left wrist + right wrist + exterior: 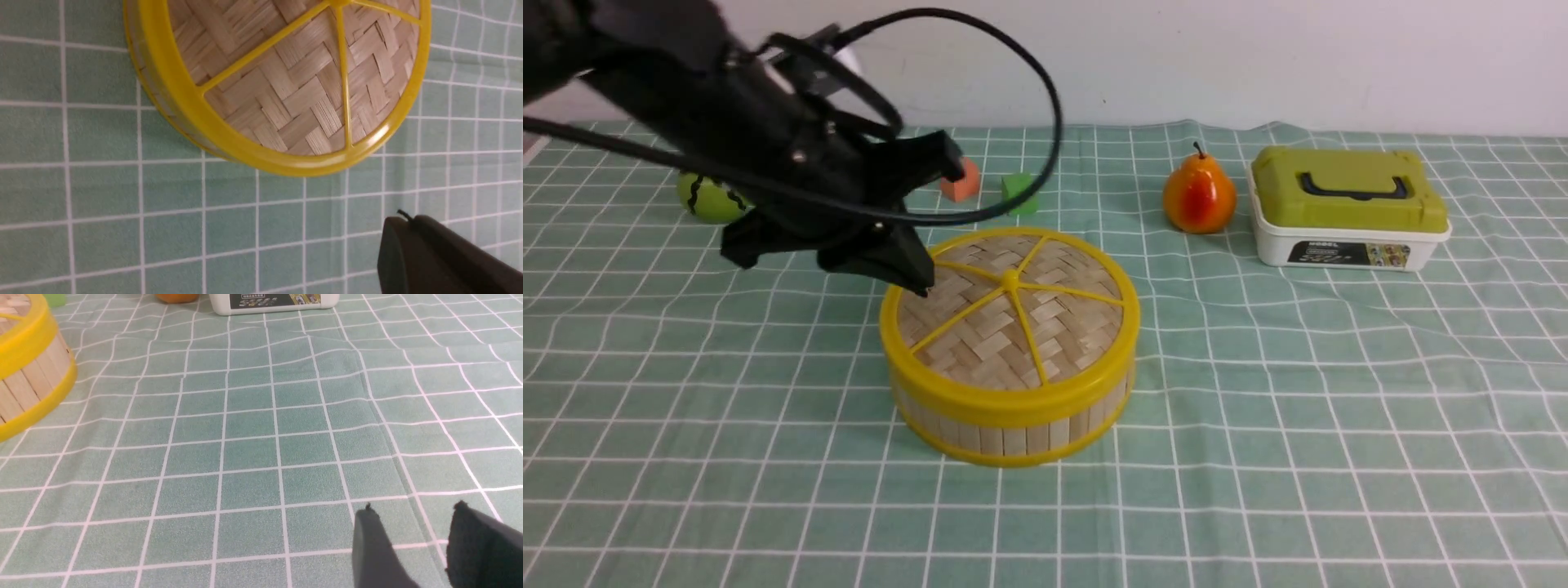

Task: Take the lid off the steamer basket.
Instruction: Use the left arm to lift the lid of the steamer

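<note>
The lid [1013, 314], woven bamboo with a yellow rim and spokes, sits on the steamer basket [1013, 437] in the middle of the table. My left gripper [938, 224] is shut over the lid's far-left edge, with the fingertips together. It holds nothing. The left wrist view shows the lid [306, 81] from above and both fingers, pressed together. My right gripper [412, 508] is open and empty above the cloth, to the right of the basket [28, 384]. It is out of the front view.
At the back stand a pear [1198, 196], a white box with an olive-green lid [1347, 208], an orange cube [964, 184], a green cube [1018, 192] and a green ball [709, 198]. The left arm's cable loops above the basket. A green checked cloth covers the table.
</note>
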`<state>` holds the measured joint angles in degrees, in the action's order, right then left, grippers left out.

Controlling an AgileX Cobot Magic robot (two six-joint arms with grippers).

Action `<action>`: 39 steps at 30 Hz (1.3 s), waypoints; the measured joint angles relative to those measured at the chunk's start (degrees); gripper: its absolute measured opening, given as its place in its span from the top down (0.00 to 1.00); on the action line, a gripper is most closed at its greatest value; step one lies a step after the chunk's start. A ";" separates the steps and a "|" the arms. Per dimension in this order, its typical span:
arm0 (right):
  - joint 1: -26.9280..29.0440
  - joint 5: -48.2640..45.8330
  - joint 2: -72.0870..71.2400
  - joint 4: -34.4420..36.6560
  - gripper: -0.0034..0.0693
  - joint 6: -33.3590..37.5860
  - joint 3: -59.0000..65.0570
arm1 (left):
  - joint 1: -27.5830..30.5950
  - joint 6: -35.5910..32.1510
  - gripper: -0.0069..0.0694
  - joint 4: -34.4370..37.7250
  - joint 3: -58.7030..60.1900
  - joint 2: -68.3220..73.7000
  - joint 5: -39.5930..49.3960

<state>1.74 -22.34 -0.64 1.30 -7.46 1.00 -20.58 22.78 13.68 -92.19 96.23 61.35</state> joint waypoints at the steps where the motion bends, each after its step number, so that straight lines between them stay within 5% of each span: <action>1: 0.00 0.00 0.00 0.00 0.62 0.00 0.00 | -1.18 1.00 0.93 -1.93 -1.51 1.46 0.67; 8: 0.00 0.00 0.00 0.00 0.62 0.00 0.00 | -7.89 5.18 0.89 -16.78 -15.17 12.80 3.57; 20: 0.00 0.00 0.00 0.00 0.62 0.00 0.00 | -10.88 5.33 0.51 -26.77 -26.63 26.45 3.44; 32: 0.00 0.00 0.00 0.00 0.62 0.00 0.00 | -10.94 5.33 0.52 -29.37 -27.02 30.28 0.18; 39: 0.00 0.00 0.00 0.00 0.62 0.00 0.00 | -10.94 5.33 0.62 -29.19 -27.14 30.29 0.73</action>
<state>1.74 -22.34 -0.64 1.30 -7.46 1.00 -31.52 28.12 -15.51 -119.33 126.52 62.08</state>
